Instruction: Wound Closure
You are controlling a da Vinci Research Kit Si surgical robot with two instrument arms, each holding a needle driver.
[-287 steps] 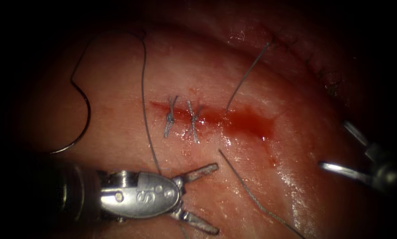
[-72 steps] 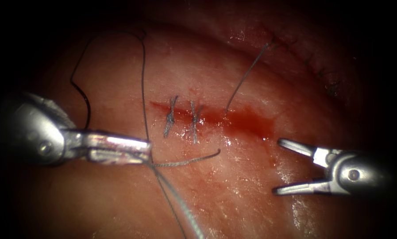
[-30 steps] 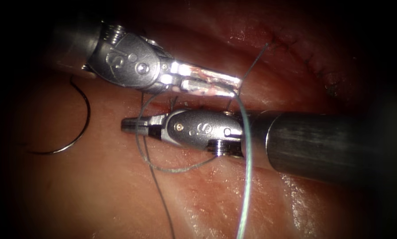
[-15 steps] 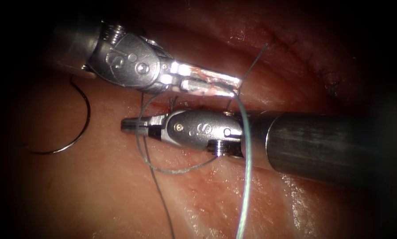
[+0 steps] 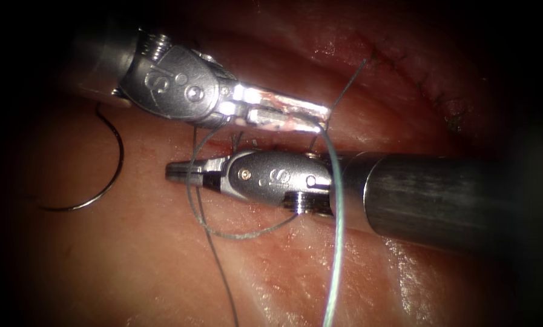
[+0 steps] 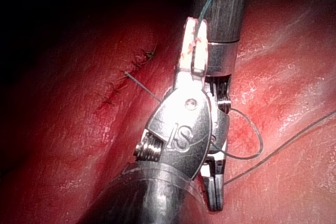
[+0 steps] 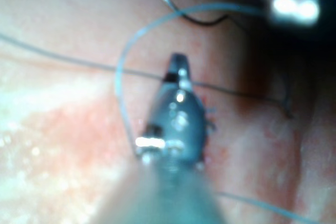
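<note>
Needle [image 5: 105, 175] lies free on the tissue [image 5: 132, 266], left of the cut. Left tool [image 5: 319, 118] jaws are clamped on the thread [image 5: 338, 230]. Right tool [image 5: 177, 171] jaws are together, thread looped around them.

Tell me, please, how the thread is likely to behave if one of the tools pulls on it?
The thread probably behaves as limp and light: it drapes in loose curves over the right tool rather than holding a shape. Held in the left tool, whose jaws are shut on it, it would likely follow a pull easily. It may slide on the wet, glistening tissue. The needle lies free, left of the cut.
</note>
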